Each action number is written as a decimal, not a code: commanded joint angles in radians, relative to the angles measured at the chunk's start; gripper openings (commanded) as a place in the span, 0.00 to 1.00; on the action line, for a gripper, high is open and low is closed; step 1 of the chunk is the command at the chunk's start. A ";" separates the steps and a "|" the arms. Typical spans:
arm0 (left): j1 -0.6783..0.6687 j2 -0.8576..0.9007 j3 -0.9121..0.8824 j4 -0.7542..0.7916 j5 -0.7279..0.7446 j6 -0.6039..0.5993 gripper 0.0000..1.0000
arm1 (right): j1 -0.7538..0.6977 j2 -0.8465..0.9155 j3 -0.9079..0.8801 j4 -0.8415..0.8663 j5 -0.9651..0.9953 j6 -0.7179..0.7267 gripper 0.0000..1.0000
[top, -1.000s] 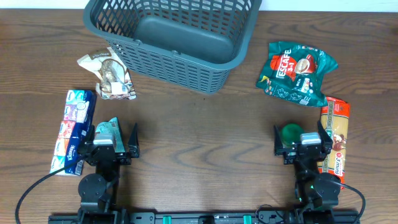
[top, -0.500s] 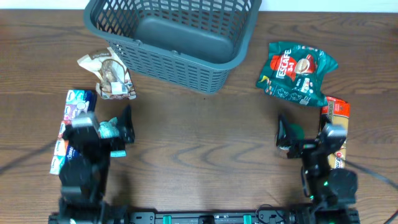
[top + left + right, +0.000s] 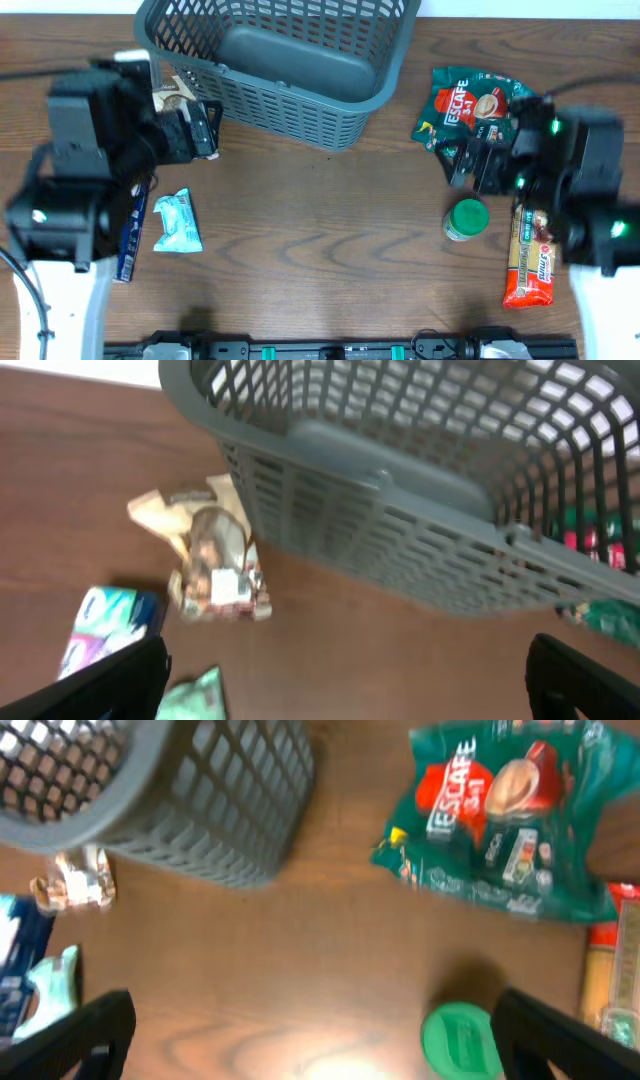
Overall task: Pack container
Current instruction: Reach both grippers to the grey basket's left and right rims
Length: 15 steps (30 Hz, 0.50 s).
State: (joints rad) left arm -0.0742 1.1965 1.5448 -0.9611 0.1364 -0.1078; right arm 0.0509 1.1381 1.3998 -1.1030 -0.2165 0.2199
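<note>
Tabletop (image 3: 320, 250) of dark wood fills the overhead view, with the container (image 3: 300, 110), a large grey slatted basket, standing at the far edge, left of centre, with nothing visible inside it. The left fingers (image 3: 207, 125) hang spread apart just beside the container's near left corner, over a beige snack packet (image 3: 175, 95) that the arm partly hides. Nearer the front lie a blue tissue pack (image 3: 128, 235) and a small teal packet (image 3: 178, 222), close together. On the other side the right fingers (image 3: 460, 168) stand wide open and grip nothing, above the lower edge of a green coffee bag (image 3: 475, 105); a green-lidded jar (image 3: 466, 220) sits upright just in front of them, and a red and orange pasta packet (image 3: 530, 265) lies beside it to the right. From the left wrist, both fingers (image 3: 100, 680) show only as dark tips at the bottom corners, far apart, with the container (image 3: 400, 550) ahead, the beige snack packet (image 3: 215, 560) at its left corner and the tissue pack (image 3: 105, 625) nearer. From the right wrist, the fingers (image 3: 570, 1030) are likewise wide and bare; the container (image 3: 200, 810) sits at upper left, the coffee bag (image 3: 500, 820) at upper right and the jar's green lid (image 3: 462, 1040) low between the tips
</note>
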 commanded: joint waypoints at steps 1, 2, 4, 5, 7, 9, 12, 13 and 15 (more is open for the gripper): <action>-0.002 0.058 0.133 -0.107 0.017 0.021 0.99 | -0.006 0.093 0.155 -0.047 0.020 -0.034 0.99; -0.002 0.065 0.143 -0.129 0.017 0.021 0.99 | -0.005 0.110 0.172 -0.047 0.015 -0.029 0.99; -0.002 0.065 0.142 -0.148 0.017 0.021 0.99 | -0.005 0.128 0.176 -0.042 -0.012 -0.030 0.99; -0.002 0.065 0.142 -0.161 0.018 0.020 0.99 | -0.005 0.134 0.174 -0.033 -0.020 -0.031 0.99; -0.002 0.064 0.142 -0.183 0.018 0.020 0.99 | -0.004 0.145 0.174 -0.016 -0.028 -0.055 0.99; -0.002 0.064 0.142 -0.197 0.017 0.021 0.99 | -0.004 0.154 0.174 -0.011 -0.025 -0.088 0.79; -0.002 0.074 0.142 -0.185 -0.008 0.037 0.90 | -0.003 0.171 0.174 -0.014 0.004 -0.092 0.16; -0.002 0.082 0.142 -0.179 -0.024 0.035 0.80 | -0.003 0.175 0.174 -0.016 0.011 -0.094 0.04; -0.002 0.103 0.142 -0.156 -0.039 0.035 0.57 | 0.006 0.187 0.174 -0.019 0.011 -0.097 0.01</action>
State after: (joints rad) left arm -0.0742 1.2671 1.6711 -1.1328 0.1333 -0.0891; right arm 0.0509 1.3102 1.5581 -1.1191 -0.2214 0.1516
